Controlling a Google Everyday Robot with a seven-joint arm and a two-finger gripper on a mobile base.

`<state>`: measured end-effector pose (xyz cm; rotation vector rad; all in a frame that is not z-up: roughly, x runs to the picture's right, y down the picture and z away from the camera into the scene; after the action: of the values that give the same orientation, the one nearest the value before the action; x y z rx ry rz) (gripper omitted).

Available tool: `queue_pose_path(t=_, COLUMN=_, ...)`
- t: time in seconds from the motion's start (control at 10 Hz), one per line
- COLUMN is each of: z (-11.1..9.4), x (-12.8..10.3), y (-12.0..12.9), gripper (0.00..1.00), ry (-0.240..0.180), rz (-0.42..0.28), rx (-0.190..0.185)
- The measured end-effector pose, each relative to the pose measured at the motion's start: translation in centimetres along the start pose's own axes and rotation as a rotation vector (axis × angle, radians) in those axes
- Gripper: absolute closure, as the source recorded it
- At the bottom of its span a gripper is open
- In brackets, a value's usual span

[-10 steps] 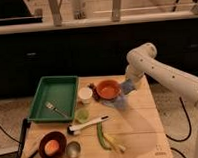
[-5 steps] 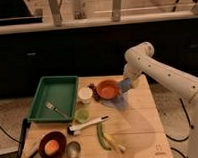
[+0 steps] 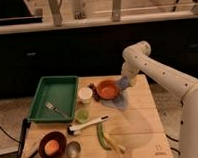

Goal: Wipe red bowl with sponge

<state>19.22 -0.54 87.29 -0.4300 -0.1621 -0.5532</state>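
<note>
I see the bowl (image 3: 108,89) sitting upright on the tabletop (image 3: 140,129), toward its back edge. It is small, round and shallow, bright orange-red inside and out. The sponge (image 3: 124,83), a small blue-grey pad, is pinched in my hand (image 3: 125,80), which hangs just at the bowl's right rim. I can't tell whether the sponge touches the rim.

Gripper (image 3: 126,80) w/ sponge (image 3: 123,84) moved slightly sideways beside red bowl (image 3: 108,88).

Dark cabinet fronts (image 3: 51,58) under a pale countertop (image 3: 89,23), grey posts (image 3: 55,9) above, speckled floor (image 3: 8,114) beside the light wooden table (image 3: 141,127).
</note>
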Motion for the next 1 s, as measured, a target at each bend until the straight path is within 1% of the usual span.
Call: queue_pose_path(t=1.0, z=1.8, x=-1.1, y=-2.1, gripper=0.99, ry=-0.021, rz=-0.028, rx=-0.001)
